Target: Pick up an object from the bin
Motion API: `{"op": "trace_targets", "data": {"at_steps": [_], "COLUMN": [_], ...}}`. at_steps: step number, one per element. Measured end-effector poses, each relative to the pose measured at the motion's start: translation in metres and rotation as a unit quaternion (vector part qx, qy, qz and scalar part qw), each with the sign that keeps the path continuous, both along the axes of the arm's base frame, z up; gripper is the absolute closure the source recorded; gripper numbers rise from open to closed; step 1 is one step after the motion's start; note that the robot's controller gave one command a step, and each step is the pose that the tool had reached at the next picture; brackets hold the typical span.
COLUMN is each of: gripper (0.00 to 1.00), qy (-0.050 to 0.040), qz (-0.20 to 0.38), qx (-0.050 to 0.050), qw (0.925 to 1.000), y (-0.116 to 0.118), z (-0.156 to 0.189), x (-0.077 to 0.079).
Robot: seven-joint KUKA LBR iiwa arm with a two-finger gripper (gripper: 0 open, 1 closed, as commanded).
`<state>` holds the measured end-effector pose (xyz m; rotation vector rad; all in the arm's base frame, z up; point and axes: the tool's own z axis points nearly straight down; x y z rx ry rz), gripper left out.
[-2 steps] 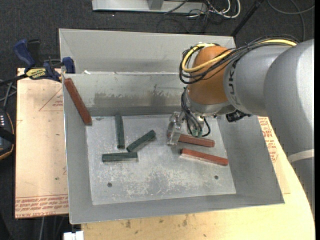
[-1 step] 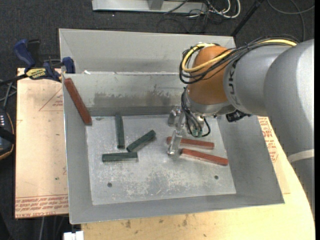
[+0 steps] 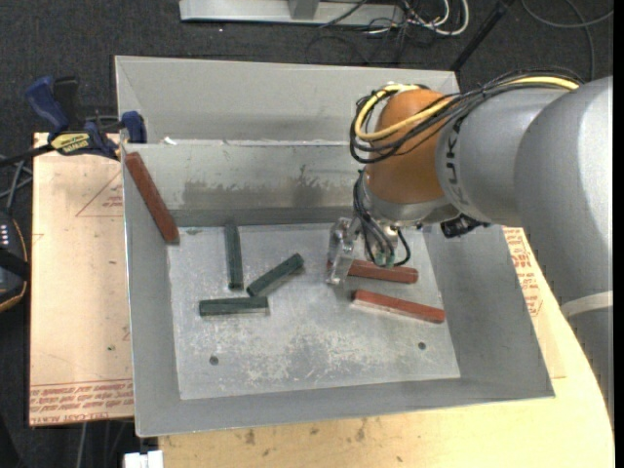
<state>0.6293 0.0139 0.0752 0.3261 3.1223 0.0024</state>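
The gripper (image 3: 338,258) hangs low in the grey metal bin (image 3: 312,359), just right of the frame's centre, below the orange cover (image 3: 405,159) on the wrist; the arm (image 3: 531,154) comes in from the upper right. The gripper's tip is at the left end of a red-brown bar (image 3: 385,274) that lies nearly level on the bin floor. Whether it touches that bar, and whether the gripper is open or closed, I cannot tell from this angle. A second red-brown bar (image 3: 398,306) lies just below the first, slanting down to the right. Left of centre lie an upright dark green bar (image 3: 234,255), a slanted dark green bar (image 3: 275,274) and a level dark green bar (image 3: 233,307), close together. A third red-brown bar (image 3: 151,198) leans against the left wall, in the upper left of the bin
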Motion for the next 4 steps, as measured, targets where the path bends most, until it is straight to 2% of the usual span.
{"op": "trace_targets", "data": {"at_steps": [1, 2, 3, 4], "gripper": [1.00, 1.00, 1.00, 1.00], "qy": [0.0000, 0.0046, 0.0018, -0.0003], "qz": [0.000, -0.004, 0.008, 0.028], "qx": [0.000, 0.001, 0.000, -0.001], "qw": [1.0000, 1.0000, 1.0000, 0.9996], "y": [0.000, -0.020, -0.052, -0.044], "z": [0.000, 0.039, 0.096, 0.140], "x": [0.000, 0.002, -0.012, 0.007]}}
